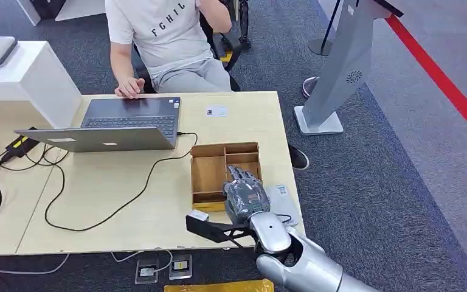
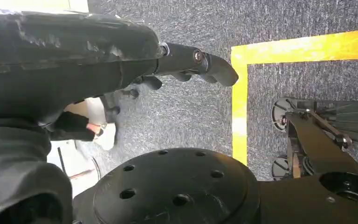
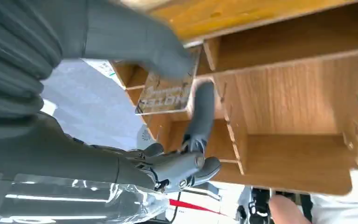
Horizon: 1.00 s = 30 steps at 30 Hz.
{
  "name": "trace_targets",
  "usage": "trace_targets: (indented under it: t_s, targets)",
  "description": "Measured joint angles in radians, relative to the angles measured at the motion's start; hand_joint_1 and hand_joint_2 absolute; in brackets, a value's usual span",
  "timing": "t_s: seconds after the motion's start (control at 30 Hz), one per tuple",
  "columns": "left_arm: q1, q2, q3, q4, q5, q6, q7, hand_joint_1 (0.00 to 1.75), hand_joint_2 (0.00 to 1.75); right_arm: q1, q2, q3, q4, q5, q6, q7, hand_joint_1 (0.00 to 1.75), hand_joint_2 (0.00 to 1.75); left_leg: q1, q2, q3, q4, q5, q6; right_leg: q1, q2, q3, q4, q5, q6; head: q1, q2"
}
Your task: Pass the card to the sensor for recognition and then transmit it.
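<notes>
Card [image 3: 165, 93] sits not yet pinched between my right hand [image 3: 121, 140]'s thumb and one extended finger, over the small compartments of the wooden organizer box [image 1: 210, 173] on the table [image 1: 127, 194]. Its flat face lies against the box's dividers, long edge roughly crosswise to the finger. My left hand [image 2: 98, 60] hangs by the floor, fingers loosely curled, holding nothing. I judge the right hand must lift the card out.

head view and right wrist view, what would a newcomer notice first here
The right hand reaches over the wooden tray near the table's right edge, not yet pinching a card between thumb and a finger. Across the table a seated person rests a hand by an open laptop.
</notes>
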Motion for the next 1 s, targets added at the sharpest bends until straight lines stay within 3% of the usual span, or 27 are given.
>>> trace_targets:
  t_s: [0.23, 0.27, 1.0]
  targets:
    - [0.0, 0.0, 0.0, 0.0, -0.003, 0.0, 0.0, 0.0, 0.0, -0.001, -0.002, -0.009, 0.0, -0.005, -0.011, -0.01, 0.0, 0.0, 0.0, 0.0, 0.0, 0.0, 0.0, 0.0, 0.0, 0.0, 0.0, 0.0, 0.0, 0.0, 0.0, 0.0]
    - [0.0, 0.0, 0.0, 0.0, -0.003, 0.0, 0.0, 0.0, 0.0, -0.001, -0.003, -0.01, 0.0, -0.004, -0.011, -0.009, 0.0, 1.75, 0.0, 0.0, 0.0, 0.0, 0.0, 0.0, 0.0, 0.0, 0.0, 0.0, 0.0, 0.0, 0.0, 0.0]
    - [0.0, 0.001, 0.0, 0.0, -0.013, 0.0, 0.0, 0.0, 0.0, -0.049, -0.019, -0.035, 0.031, 0.004, -0.002, 0.014, 0.0, 1.75, 0.0, 0.0, 0.0, 0.0, 0.0, 0.0, 0.0, 0.0, 0.0, 0.0, 0.0, 0.0, 0.0, 0.0]
